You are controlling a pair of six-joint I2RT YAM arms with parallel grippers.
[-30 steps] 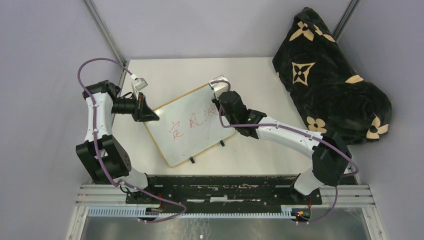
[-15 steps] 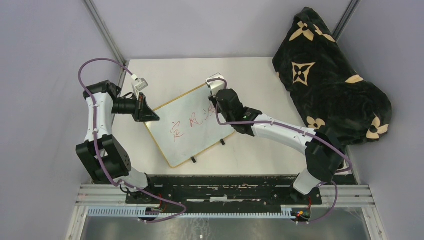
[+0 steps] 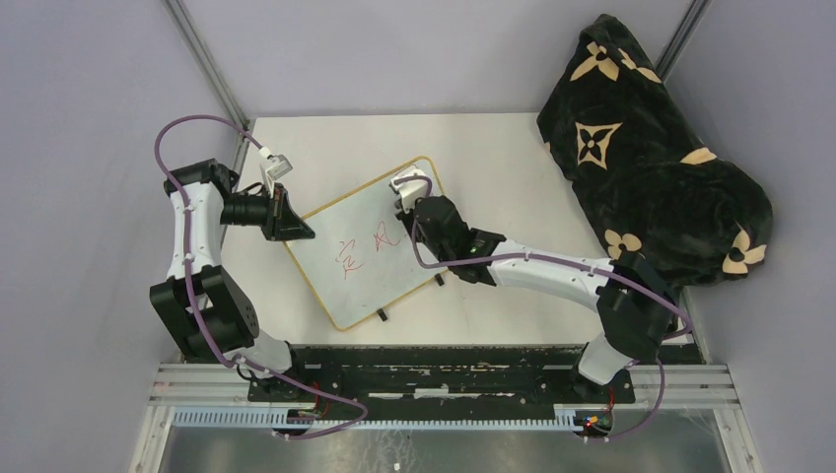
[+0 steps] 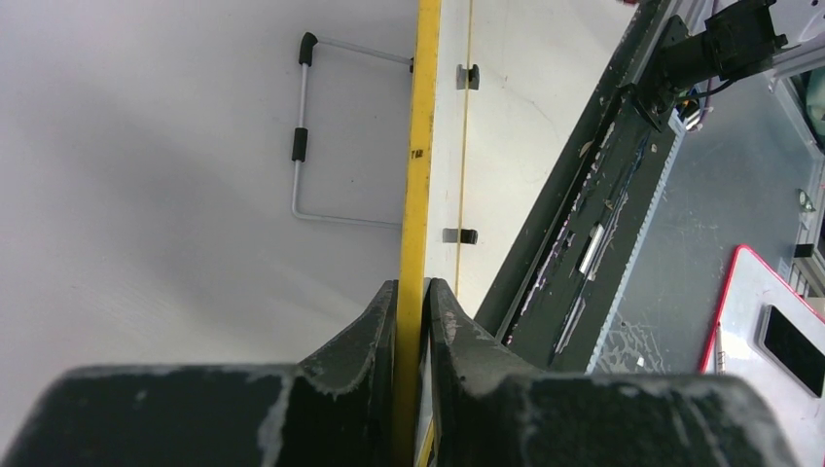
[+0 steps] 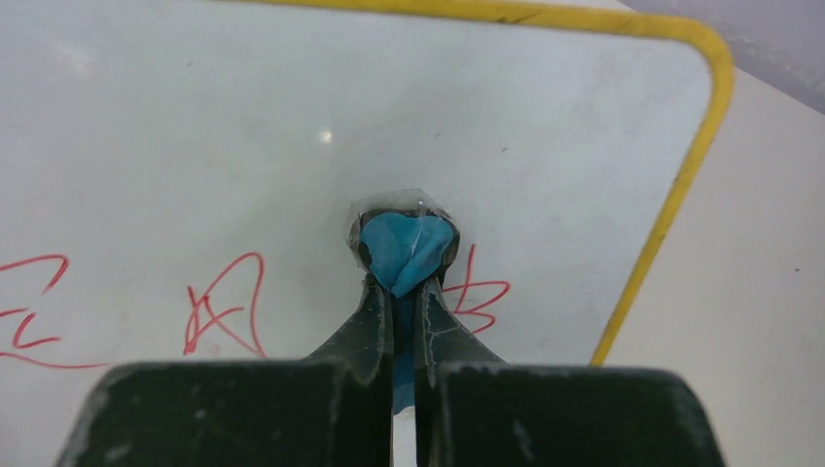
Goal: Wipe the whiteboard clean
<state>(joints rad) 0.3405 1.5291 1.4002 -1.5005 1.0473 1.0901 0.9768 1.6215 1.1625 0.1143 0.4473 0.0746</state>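
Whiteboard point(image 3: 370, 241) stands propped up on the white bench point(image 3: 493, 148), turned askew between the two arms. It has a yellow frame point(image 5: 681, 185) all round and two black feet point(image 3: 381, 316) on its near long edge.

Red writing point(image 3: 360, 251) sits on the left-middle part of the whiteboard. The area toward its far right corner is bare white.

Left hand point(image 4: 413, 292) is at the whiteboard's left edge, fingers clamped on the yellow frame. In the left wrist view the frame runs edge-on straight out from between them.

Right hand point(image 5: 404, 292) is at the whiteboard's right half, just inside the far right corner. Its fingers are pinched tight on a blue wad point(image 5: 404, 248) with a thin clear film round it. The wad tip is on the whiteboard face, with red strokes just beside it on both sides. Actual contact looks likely but can't be told for sure.

A black blanket point(image 3: 651, 148) with tan flower shapes is heaped to the right of the whiteboard, well apart from it, over the bench's right edge.
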